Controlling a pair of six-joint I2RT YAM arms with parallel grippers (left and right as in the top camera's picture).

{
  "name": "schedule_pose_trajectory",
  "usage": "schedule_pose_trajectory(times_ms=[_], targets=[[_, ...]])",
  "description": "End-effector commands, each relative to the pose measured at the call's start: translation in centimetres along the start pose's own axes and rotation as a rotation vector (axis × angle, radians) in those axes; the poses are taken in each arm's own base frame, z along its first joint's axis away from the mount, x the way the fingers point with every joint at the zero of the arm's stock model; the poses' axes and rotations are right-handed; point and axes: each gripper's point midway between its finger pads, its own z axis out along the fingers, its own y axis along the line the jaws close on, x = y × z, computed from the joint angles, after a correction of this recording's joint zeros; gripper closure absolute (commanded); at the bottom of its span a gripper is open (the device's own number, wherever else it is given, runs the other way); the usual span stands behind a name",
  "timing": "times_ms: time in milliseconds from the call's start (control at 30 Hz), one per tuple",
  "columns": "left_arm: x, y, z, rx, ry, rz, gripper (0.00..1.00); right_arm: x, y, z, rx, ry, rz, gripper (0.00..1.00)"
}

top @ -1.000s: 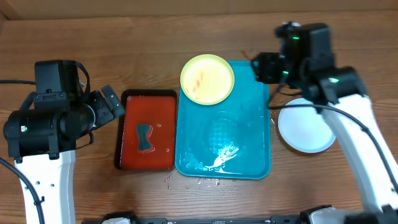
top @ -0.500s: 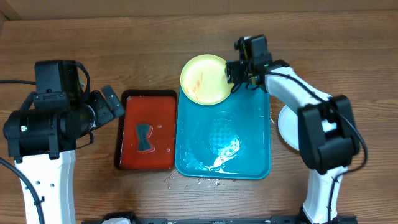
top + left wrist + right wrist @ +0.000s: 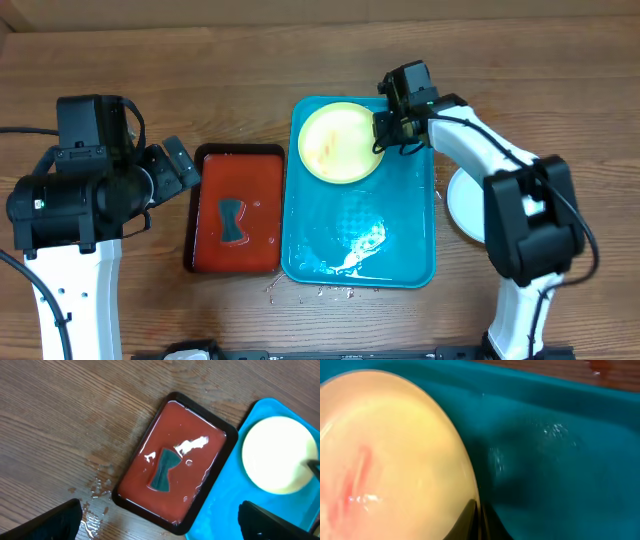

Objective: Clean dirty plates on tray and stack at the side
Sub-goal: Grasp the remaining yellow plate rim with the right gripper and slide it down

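A pale yellow-green plate (image 3: 338,143) with a faint orange-red smear lies in the far end of the turquoise tray (image 3: 400,265). My right gripper (image 3: 383,134) is shut on that plate's right rim. In the right wrist view the fingers (image 3: 470,521) pinch the rim of the plate (image 3: 385,460) over the tray (image 3: 560,460). A light blue-white plate (image 3: 462,205) rests on the table right of the tray, partly hidden by my right arm. My left gripper (image 3: 180,165) hangs open and empty left of the red tray; its fingertips (image 3: 57,521) are beside that tray's left edge.
A red tray with a black rim (image 3: 237,155) sits left of the turquoise one and holds a thin film of liquid and a dark teal bow-shaped piece (image 3: 232,220). Water glistens in the turquoise tray's near half (image 3: 362,245). Droplets wet the wood in front of both trays.
The right gripper has shut on the yellow-green plate's rim. The plate has shifted from overhanging the tray's far-left corner to lying inside the tray. The left arm has not moved.
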Motion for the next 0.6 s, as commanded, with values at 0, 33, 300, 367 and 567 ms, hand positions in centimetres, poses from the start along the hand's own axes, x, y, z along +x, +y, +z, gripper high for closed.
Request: schedule_pose_trajectory(times_ms=[0, 33, 300, 367, 567], targets=[[-0.4, 0.0, -0.3, -0.003, -0.017, 0.011, 0.00, -2.8, 2.1, -8.8, -0.041, -0.135, 0.026, 0.96], [-0.4, 0.0, -0.3, -0.003, -0.017, 0.011, 0.00, -2.5, 2.3, -10.6, -0.042, -0.136, 0.037, 0.96], [-0.4, 0.0, -0.3, -0.003, -0.017, 0.011, 0.00, 4.0, 2.6, -18.1, -0.013, 0.020, 0.150, 0.96], [-0.4, 0.0, -0.3, -0.003, -0.017, 0.011, 0.00, 6.0, 2.5, -17.9, 0.004, 0.095, 0.183, 0.96], [-0.4, 0.0, -0.3, -0.003, -0.017, 0.011, 0.00, 10.1, 1.3, -12.6, 0.043, 0.160, 0.282, 0.96]])
